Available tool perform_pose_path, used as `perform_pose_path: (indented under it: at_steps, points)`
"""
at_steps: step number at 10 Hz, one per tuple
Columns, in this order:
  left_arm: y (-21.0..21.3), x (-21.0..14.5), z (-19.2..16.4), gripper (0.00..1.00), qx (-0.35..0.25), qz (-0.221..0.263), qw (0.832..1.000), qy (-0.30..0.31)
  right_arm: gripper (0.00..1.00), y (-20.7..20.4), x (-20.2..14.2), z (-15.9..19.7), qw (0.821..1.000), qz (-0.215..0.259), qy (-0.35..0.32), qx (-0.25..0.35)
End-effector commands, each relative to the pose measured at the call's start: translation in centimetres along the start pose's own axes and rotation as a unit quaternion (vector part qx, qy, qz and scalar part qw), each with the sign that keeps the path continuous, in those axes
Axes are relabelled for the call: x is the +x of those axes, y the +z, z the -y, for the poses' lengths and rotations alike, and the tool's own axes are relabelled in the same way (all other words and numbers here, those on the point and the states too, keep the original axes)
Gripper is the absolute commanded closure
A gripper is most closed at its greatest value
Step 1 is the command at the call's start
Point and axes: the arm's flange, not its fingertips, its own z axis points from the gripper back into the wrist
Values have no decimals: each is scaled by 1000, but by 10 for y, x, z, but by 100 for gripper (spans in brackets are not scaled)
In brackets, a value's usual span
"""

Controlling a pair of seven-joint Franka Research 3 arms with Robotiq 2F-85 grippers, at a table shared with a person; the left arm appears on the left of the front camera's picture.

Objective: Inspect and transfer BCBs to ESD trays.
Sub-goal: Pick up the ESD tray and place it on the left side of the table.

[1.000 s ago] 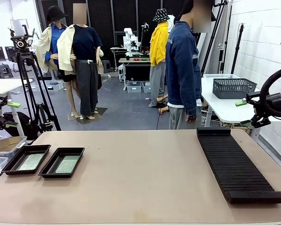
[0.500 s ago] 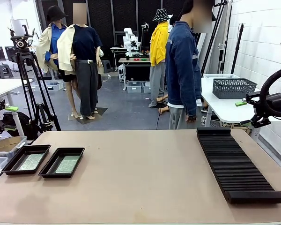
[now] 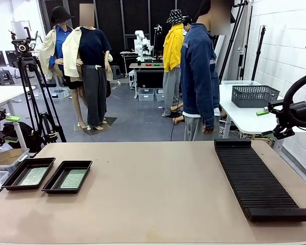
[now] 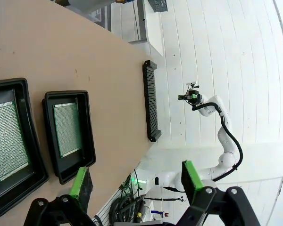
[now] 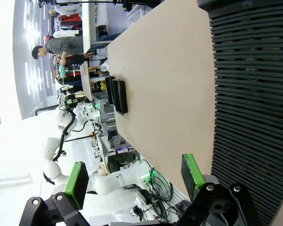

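Two black ESD trays (image 3: 9, 181) (image 3: 51, 185) lie side by side at the table's near left. Each holds one green BCB (image 3: 33, 176) (image 3: 73, 178) flat on its floor. From above, the left wrist view looks down on both trays (image 4: 37, 160) (image 4: 88, 141) and their boards (image 4: 7, 141) (image 4: 67, 129). My left gripper (image 3: 5, 128) hangs open off the table's left edge, its green pads (image 4: 80, 181) wide apart and empty. Beyond the table's far right corner my right gripper (image 3: 266, 123) is open too, with nothing between its fingers (image 5: 192, 172).
A long black ribbed rack (image 3: 257, 178) lies along the table's right side and shows close in the right wrist view (image 5: 250, 94). A person in a denim jacket (image 3: 199, 76) stands at the far edge. A dark mesh basket (image 3: 254, 95) sits on a white table behind.
My left gripper has shifted slightly down and left at the picture's edge. Trays, boards, rack and right arm have not moved.
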Motion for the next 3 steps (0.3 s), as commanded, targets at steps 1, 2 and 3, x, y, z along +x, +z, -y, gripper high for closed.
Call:
perform_pose_path:
  at_steps: [1, 2, 3]
  points:
    - [0, 0, 1, 0, 2, 3, 1000, 3, 0, 0, 2, -1, 1000, -4, 6, 3]
    - [0, 0, 1, 0, 2, 3, 1000, 3, 0, 0, 2, -1, 1000, -4, 6, 3]
    - [0, 0, 1, 0, 2, 3, 1000, 3, 0, 0, 2, -1, 1000, -4, 6, 3]
